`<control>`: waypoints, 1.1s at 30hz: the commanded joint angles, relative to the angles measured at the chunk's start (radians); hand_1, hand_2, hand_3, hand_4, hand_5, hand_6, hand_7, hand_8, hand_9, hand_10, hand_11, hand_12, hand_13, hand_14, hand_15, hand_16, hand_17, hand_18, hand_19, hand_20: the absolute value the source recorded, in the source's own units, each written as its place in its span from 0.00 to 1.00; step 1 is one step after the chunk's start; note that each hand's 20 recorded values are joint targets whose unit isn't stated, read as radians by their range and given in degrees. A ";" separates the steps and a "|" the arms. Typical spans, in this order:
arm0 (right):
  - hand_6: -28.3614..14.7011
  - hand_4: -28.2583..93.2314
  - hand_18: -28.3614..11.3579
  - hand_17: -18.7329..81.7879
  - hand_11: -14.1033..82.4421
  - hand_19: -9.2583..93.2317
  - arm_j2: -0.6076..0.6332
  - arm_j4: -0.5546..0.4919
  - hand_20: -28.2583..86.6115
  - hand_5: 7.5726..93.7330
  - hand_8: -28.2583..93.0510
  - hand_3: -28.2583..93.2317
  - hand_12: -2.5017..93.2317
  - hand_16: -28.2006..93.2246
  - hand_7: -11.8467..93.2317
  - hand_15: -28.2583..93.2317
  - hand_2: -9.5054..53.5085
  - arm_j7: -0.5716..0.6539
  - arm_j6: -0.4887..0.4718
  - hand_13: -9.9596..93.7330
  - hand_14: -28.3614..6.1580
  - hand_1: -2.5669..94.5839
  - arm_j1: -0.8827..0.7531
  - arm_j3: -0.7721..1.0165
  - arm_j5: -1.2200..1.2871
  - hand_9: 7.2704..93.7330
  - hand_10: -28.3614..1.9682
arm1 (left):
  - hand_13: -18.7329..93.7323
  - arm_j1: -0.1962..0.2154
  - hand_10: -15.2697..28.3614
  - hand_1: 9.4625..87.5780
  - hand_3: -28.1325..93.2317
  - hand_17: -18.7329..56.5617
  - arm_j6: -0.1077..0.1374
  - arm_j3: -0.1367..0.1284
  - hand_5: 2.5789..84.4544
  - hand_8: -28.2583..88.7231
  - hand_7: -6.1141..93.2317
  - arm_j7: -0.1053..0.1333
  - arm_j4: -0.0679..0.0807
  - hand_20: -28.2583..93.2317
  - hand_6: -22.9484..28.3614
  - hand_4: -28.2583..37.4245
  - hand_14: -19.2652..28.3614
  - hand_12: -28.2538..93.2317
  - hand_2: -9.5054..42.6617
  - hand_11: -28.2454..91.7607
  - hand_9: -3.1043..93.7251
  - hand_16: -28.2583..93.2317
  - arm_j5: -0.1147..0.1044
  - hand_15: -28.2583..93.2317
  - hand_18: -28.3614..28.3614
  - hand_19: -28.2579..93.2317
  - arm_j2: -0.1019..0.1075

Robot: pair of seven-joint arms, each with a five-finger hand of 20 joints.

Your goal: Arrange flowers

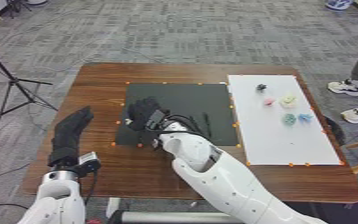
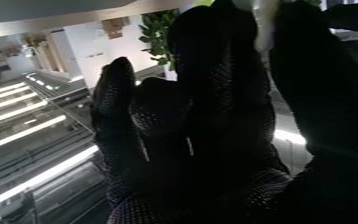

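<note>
My right hand (image 1: 145, 111) is over the left part of the dark mat (image 1: 184, 91), with a small white thing (image 1: 128, 121) at its fingertips. In the right wrist view, my right hand (image 2: 220, 105) has a pale, narrow thing (image 2: 263, 27) between thumb and finger; what it is, I cannot tell. My left hand (image 1: 71, 131) is above the table's left side, its fingers straight and holding nothing. On the white sheet (image 1: 286, 150) lie a pink flower (image 1: 269, 101), a cream one (image 1: 288, 101), a teal one (image 1: 289, 119), a blue one (image 1: 305, 117) and a dark one (image 1: 261, 87).
A thin dark piece (image 1: 206, 123) lies on the dark mat, right of my right forearm. Orange markers line both sheets. The brown table (image 1: 95, 92) has a tripod (image 1: 14, 80) standing beyond its left edge.
</note>
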 commanded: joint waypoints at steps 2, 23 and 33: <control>0.68 0.06 0.09 0.48 0.60 0.80 -0.015 0.003 0.71 0.73 0.22 0.76 0.36 0.61 0.36 0.87 0.02 0.018 -0.016 0.71 0.38 0.46 -0.001 0.006 -0.025 0.85 0.54 | 0.44 0.003 0.66 0.12 0.81 0.32 -0.004 0.002 0.50 0.18 0.19 0.006 -0.003 0.34 0.57 0.00 0.68 0.30 0.32 0.39 0.47 0.22 0.000 0.31 0.63 0.27 -0.010; 0.66 0.07 0.11 0.43 0.58 0.73 0.320 -0.430 0.67 0.65 0.12 0.80 0.35 0.56 0.35 0.82 0.00 0.116 0.032 0.64 0.33 0.38 0.118 0.073 0.294 0.75 0.48 | 0.43 0.026 0.65 0.12 0.81 0.31 0.030 -0.023 0.50 0.18 0.19 -0.001 -0.024 0.34 0.56 0.00 0.67 0.30 0.31 0.38 0.47 0.22 0.011 0.31 0.62 0.26 0.005; 0.61 0.06 0.11 0.36 0.45 0.63 0.565 -0.592 0.63 0.56 0.14 0.78 0.30 0.48 0.31 0.69 0.00 0.080 0.078 0.58 0.28 0.25 -0.059 0.327 0.345 0.62 0.40 | 0.44 0.036 0.65 0.12 0.81 0.31 0.030 -0.039 0.50 0.17 0.20 -0.001 -0.027 0.34 0.56 0.00 0.67 0.30 0.31 0.38 0.47 0.22 0.009 0.31 0.62 0.26 0.006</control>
